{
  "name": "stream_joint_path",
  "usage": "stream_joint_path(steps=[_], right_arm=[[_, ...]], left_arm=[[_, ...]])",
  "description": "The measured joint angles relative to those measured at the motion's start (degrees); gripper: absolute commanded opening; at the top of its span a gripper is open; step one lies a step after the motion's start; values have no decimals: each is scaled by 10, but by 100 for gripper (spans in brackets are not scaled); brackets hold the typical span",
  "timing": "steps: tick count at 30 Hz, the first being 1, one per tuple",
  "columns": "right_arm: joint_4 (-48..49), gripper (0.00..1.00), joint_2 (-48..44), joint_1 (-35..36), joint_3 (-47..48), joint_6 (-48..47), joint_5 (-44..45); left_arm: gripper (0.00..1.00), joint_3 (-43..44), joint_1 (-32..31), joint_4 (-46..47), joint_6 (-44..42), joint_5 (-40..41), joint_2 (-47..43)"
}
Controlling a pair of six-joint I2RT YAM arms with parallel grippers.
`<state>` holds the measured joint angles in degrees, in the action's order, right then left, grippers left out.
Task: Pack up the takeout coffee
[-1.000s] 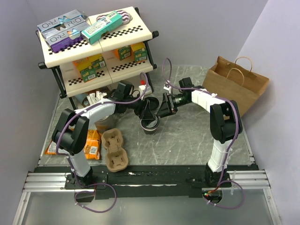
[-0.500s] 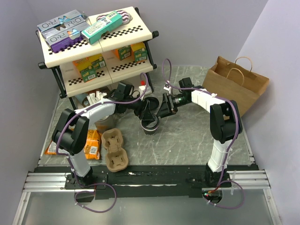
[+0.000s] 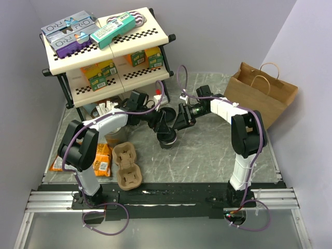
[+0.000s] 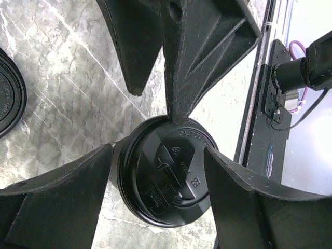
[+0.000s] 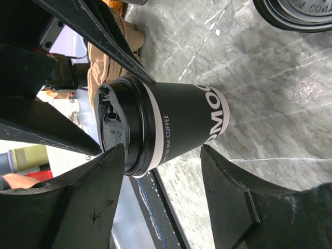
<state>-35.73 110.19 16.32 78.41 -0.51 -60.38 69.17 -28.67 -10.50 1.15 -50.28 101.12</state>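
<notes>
- The takeout coffee [image 3: 167, 138] stands upright on the marble-patterned table [image 3: 207, 153], near the middle and in front of the shelf rack [image 3: 150, 32].
- The cup has a dark wall with white lettering, a white band under the rim and a round black lid pressed on.
- The left gripper [image 4: 158, 150] reaches in from the left. Its jaws stand wide and straddle the cup at lid height.
- In the left wrist view both of its fingers [image 4: 67, 202] lie against opposite sides of the lid rim, so this pincer has hold of the cup.
- The right gripper [image 5: 162, 148] comes in from the right, tilted. Its jaws are parted and clamp nothing.
- One right fingertip [image 4: 175, 111] meets the far edge of the lid rim. The other finger ends lower, over bare table beside the cup.
- In the right wrist view the cup lies across the gap between that pincer's fingers, lid toward one finger and base toward the other.
- A spare black lid [image 5: 295, 13] lies flat on the table just beyond the cup.
- The brown pulp cup carrier [image 3: 127, 165] lies to the left of the cup, apart from it, with orange snack packets [image 3: 102, 158] beside it.
- A brown paper bag [image 3: 264, 93] with handles stands at the right edge of the table, well apart from the cup.
</notes>
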Motion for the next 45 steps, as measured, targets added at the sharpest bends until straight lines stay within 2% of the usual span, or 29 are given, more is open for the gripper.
stream_joint_path(steps=[8,16,19,32,45], right_arm=[[-3,69,0,1,3,-5,4],[-8,83,-2,1,3,-7,15],[-14,86,-11,1,3,-6,31],[-31,87,-37,27,3,14,64],[-40,85,-38,46,-12,22,76]], left_arm=[[76,0,0,-12,0,-1,0],[77,0,0,-10,0,-9,0],[77,3,1,-10,2,-2,0],[76,11,17,-49,0,66,-47],[73,-5,16,-62,4,49,-46]])
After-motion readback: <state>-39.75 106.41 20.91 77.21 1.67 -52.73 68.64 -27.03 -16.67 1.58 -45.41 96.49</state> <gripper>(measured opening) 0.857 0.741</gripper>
